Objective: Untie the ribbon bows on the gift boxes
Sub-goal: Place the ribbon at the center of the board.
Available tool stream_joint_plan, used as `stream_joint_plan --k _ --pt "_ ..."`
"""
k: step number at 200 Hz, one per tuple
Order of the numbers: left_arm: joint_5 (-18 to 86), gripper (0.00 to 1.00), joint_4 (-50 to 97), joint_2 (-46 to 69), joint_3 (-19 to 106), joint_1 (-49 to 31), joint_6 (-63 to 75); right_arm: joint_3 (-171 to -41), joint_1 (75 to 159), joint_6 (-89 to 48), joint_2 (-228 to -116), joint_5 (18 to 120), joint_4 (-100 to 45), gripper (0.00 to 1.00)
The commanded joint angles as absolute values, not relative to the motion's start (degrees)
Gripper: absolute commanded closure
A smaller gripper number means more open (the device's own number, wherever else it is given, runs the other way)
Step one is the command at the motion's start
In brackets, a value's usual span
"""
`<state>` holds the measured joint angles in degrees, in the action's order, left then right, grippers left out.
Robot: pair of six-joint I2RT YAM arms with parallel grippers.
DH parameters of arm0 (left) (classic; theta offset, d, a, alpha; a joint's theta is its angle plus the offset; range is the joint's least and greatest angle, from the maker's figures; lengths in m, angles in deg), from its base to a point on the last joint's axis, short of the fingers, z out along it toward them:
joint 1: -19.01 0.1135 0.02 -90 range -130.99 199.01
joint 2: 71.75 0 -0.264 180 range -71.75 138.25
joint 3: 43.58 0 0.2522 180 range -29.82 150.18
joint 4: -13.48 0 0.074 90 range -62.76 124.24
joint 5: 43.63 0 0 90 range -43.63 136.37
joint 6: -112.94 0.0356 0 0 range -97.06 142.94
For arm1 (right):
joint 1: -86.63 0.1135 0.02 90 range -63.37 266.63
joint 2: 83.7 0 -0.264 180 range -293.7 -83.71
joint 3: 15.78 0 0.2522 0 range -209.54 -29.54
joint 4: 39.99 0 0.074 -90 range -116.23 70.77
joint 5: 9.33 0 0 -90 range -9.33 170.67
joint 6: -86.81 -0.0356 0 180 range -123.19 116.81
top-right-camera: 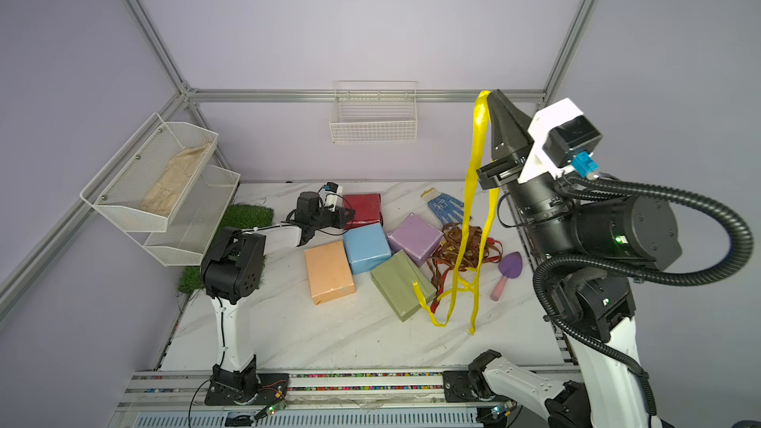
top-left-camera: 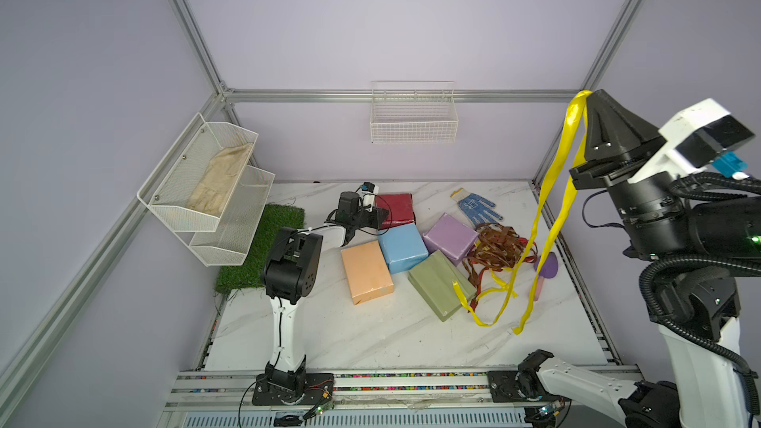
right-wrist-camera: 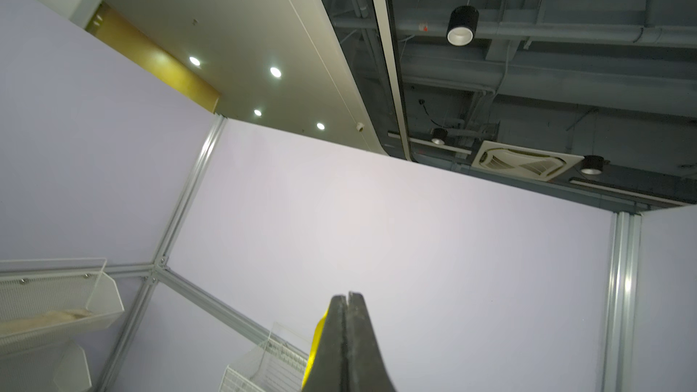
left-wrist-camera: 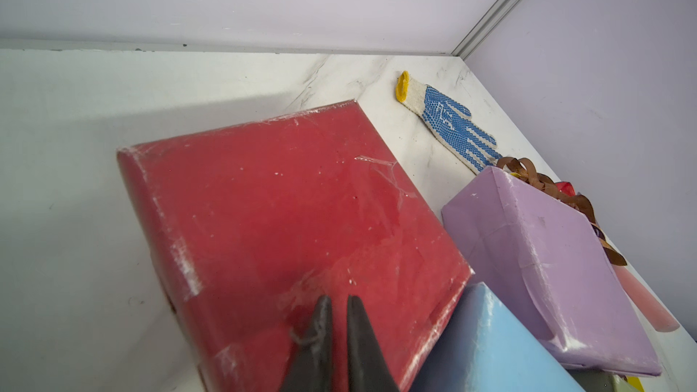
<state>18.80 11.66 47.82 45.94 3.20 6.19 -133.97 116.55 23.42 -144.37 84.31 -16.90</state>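
Pinches a yellow ribbon in the right gripper, fingers pressed flat together on it, high above the table. Lets two strands hang down to the tabletop, trailing off just beside the olive box. Drapes a yellow loop over that box's edge.

Hovers the left gripper low over the red box, fingers a sliver apart and gripping nothing; perhaps touching the top face, hard to tell from the wrist view.

Has the red box at the back, the blue box and lilac box just in front, the peach box and olive box nearest, all bunched close. Piles brown ribbons in a tangle against the lilac box, near a glove.
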Motion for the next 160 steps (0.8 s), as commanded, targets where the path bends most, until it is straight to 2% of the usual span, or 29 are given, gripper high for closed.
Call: stream_joint_plan --k 1,106,160 --pt "20.53 0.87 16.42 42.50 47.00 3.45 7.83 -128.76 116.74 27.48 -142.99 92.53 -20.86 1.00" --pt "23.89 0.84 28.12 26.29 47.80 3.45 12.21 -103.61 116.65 29.40 -136.36 116.16 -30.35 1.00" --pt "29.38 0.79 34.50 18.04 44.79 3.52 14.33 -95.52 115.20 22.75 -135.15 120.50 -30.36 1.00"
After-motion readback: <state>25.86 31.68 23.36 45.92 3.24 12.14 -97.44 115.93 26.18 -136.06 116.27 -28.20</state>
